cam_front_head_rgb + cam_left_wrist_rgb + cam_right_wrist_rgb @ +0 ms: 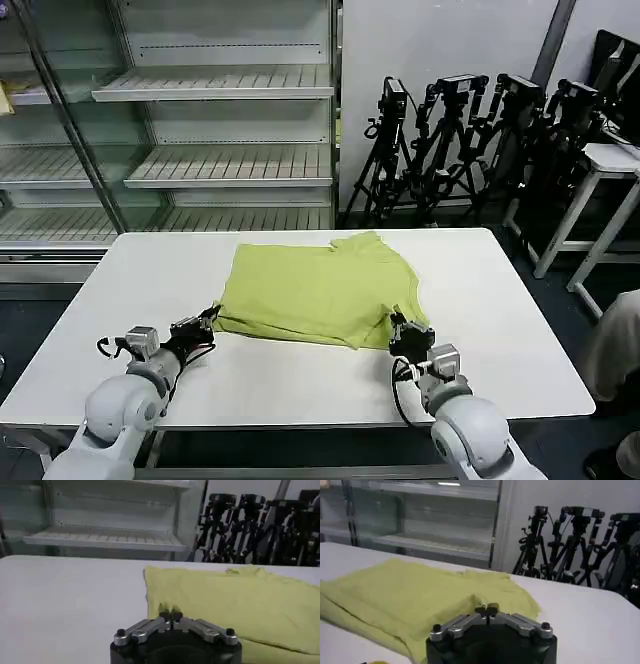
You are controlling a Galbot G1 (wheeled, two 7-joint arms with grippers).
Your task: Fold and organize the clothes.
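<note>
Head view shows a white counter (120, 290) with a lime green T-shirt (320, 290) lying flat in the middle of it. The shirt is already folded into a smaller shape, and its round neck is at the right edge. There is bare counter on every side of the shirt, with wide bare strips to the left and to the right and a narrower strip along the near edge. Behind the counter stand empty shelves (215, 165) and a group of black tripods (470, 140), well apart from the shirt. A white stool (600, 215) stands off the far right corner. The left end effector (208, 322) is raised above the counter at the near left corner of the shirt. Its fingers are pressed together and they pinch the edge of the shirt there. In the left wrist view the left end effector (170, 614) has a small tuck of green cloth between its closed fingertips. The right end effector (400, 328) sits at the near right corner of the shirt. In the right wrist view the right end effector (488, 610) is clenched too, with its fingertips on the green cloth at that corner.
</note>
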